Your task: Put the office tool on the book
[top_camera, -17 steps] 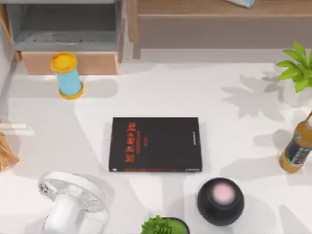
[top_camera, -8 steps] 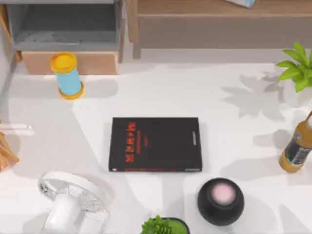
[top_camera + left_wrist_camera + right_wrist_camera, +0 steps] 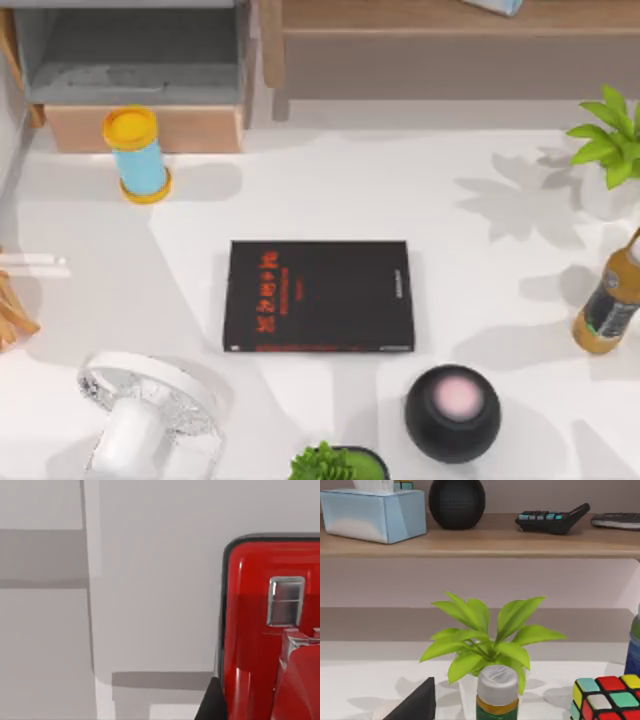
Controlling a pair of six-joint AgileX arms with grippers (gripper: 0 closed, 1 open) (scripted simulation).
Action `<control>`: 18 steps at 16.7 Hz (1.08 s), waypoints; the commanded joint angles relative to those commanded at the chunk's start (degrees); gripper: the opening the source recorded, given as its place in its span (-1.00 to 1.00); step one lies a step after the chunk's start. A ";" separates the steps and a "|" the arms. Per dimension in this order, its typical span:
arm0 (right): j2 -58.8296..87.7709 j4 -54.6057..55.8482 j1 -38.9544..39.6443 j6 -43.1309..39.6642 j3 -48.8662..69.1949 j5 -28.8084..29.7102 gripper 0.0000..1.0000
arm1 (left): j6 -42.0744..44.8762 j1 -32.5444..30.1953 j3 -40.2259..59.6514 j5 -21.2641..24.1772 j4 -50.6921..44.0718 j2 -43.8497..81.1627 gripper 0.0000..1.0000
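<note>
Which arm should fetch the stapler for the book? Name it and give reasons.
Left. Its wrist view has the red stapler close up, right beneath it. The right wrist view faces a plant and shelf instead. The book lies bare mid-table.

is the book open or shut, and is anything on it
Shut. The book lies flat on the table with its black cover up, red lettering showing, and nothing on it. The red stapler appears close up in the left wrist view.
</note>
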 joint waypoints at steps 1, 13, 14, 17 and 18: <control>0.00 0.00 0.00 0.00 0.00 0.00 1.00 | 0.00 0.00 0.00 0.00 0.00 0.00 -0.81; 0.00 0.00 0.00 0.00 0.00 0.00 1.00 | -0.12 0.29 0.12 0.02 -0.26 -0.69 -1.00; 0.00 0.00 0.00 0.00 0.00 0.00 1.00 | -0.49 0.48 -0.07 0.10 -0.70 -1.64 -1.00; 0.00 0.00 0.00 0.00 0.00 0.00 1.00 | -2.33 0.94 -2.21 0.48 -2.03 -6.40 -1.00; 0.00 0.00 0.00 0.00 0.00 0.00 1.00 | -3.13 0.89 -3.00 0.61 -2.17 -8.65 -1.00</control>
